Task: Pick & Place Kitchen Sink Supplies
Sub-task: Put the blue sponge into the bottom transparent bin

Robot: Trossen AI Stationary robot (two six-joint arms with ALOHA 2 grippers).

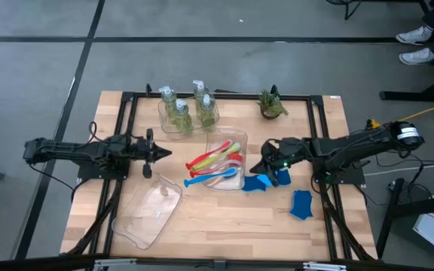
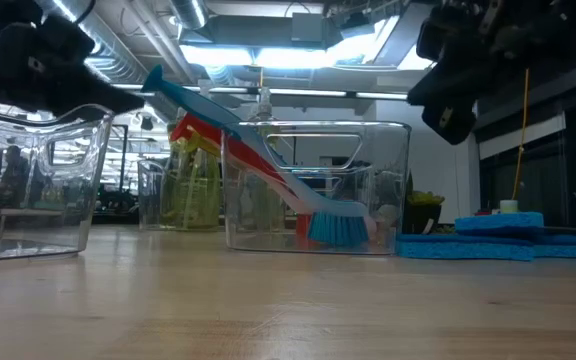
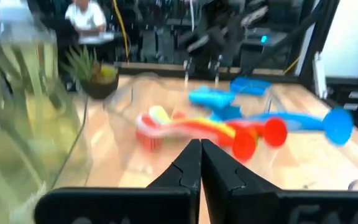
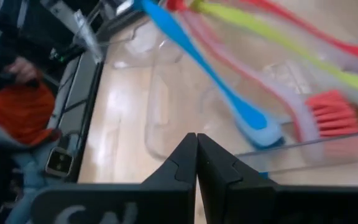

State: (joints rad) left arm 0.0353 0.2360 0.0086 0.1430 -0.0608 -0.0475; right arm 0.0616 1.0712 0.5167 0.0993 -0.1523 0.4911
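- Left arm lay over the left side of the table; left gripper (image 1: 155,153) hovered above the wood, fingers pressed together, nothing between them. Left wrist view confirmed the closed tips (image 3: 200,163) pointing toward the brushes.
- Empty clear tray (image 1: 148,214) sat near the front-left, just below the left gripper in the high view.
- Clear tray (image 1: 178,128) at the back held four pump bottles (image 1: 181,113) of yellow-green liquid, standing upright.
- Middle clear tray (image 1: 221,141) held the brushes, handles sticking out over its left rim.
- Red brush (image 1: 213,159), yellow-green brush (image 1: 223,150) and blue brush (image 1: 211,178) lay side by side in that tray. A second red one showed in the right wrist view (image 4: 328,112). Low view showed the blue brush (image 2: 268,160) leaning, bristle head down on the tray floor, handle up.
- Right gripper (image 1: 258,165) hovered just right of the brush tray, fingers shut and empty; the right wrist view showed the closed tips (image 4: 196,160) facing the tray wall.
- Several blue sponge pieces (image 1: 261,183) lay on the table just beside the brush tray, under the right gripper.
- Another blue sponge piece (image 1: 301,204) lay farther right, apart from the others.
- Small potted plant (image 1: 271,105) stood at the back right of the table.
- A person showed blurred beyond the table in the left wrist view (image 3: 86,15).
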